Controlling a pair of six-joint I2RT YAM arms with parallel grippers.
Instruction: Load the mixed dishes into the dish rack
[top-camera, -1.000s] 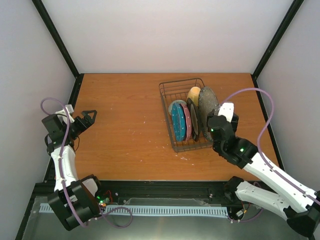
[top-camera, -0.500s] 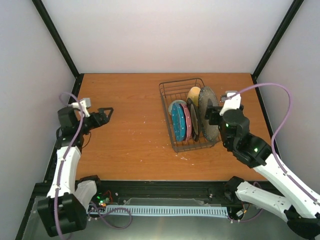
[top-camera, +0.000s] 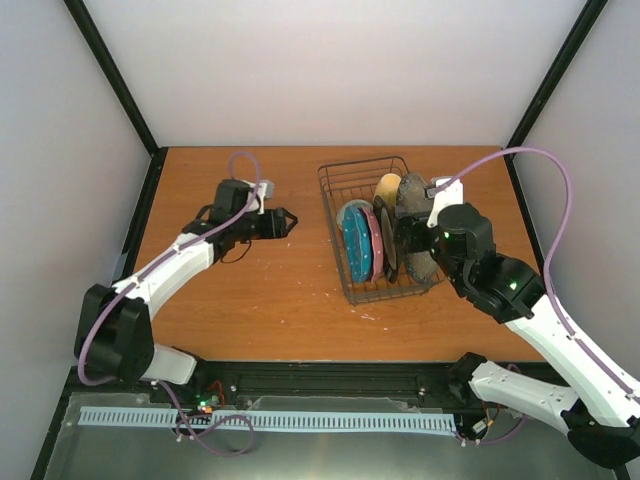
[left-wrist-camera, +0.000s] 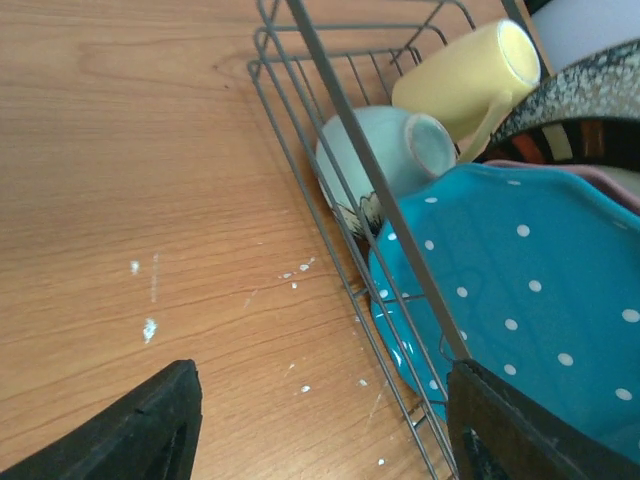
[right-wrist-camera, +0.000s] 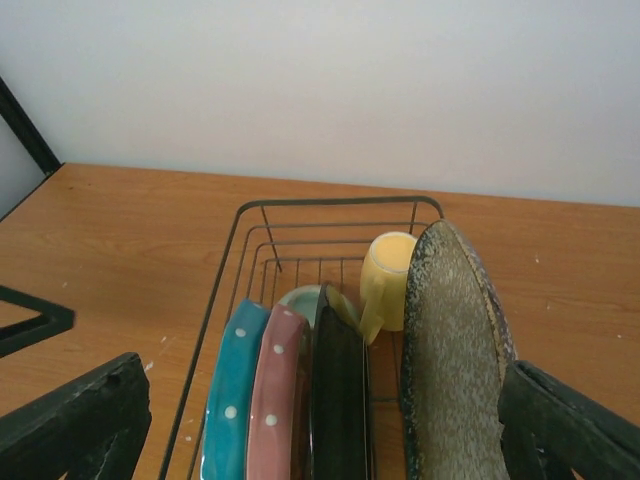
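Wire rack (top-camera: 357, 185) toward the table's (top-camera: 250, 300) far right corner holds every dish; left gripper (top-camera: 283, 221) and right gripper (top-camera: 408, 238) both gape empty, the right so near the grey plate (right-wrist-camera: 455, 350) that a careless move could topple it.

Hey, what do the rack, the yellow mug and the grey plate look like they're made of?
The rack looks like thin dark metal wire, perhaps coated, with a matte finish. The yellow mug seems to be glazed ceramic: smooth, with a soft sheen. The grey plate is probably stoneware, with a speckled glaze and a thick rim.
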